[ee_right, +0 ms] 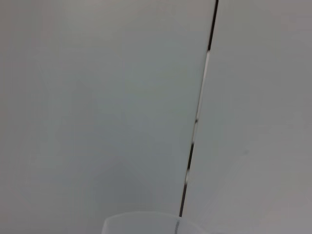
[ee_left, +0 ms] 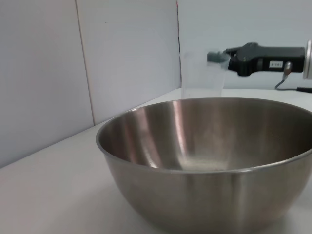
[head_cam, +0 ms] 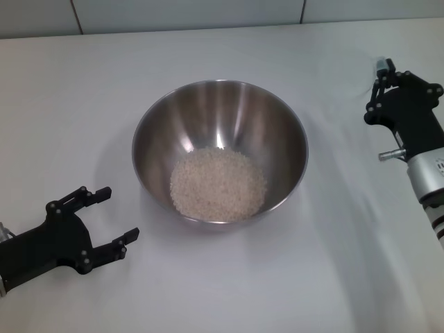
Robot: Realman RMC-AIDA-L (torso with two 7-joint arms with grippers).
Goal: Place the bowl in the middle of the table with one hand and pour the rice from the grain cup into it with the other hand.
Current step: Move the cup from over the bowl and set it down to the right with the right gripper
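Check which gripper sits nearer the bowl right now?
Left. The left gripper lies open on the table just off the near-left of the bowl's rim. The right gripper is farther off to the right, holding the grain cup upright.

The left gripper [head_cam: 114, 218] is black, with two forked fingers and small round screws at its joints. The right gripper [head_cam: 383, 69] is black too, with a grey tip. Its arm [head_cam: 427, 177] is silver-grey, with a small metal plug sticking out.
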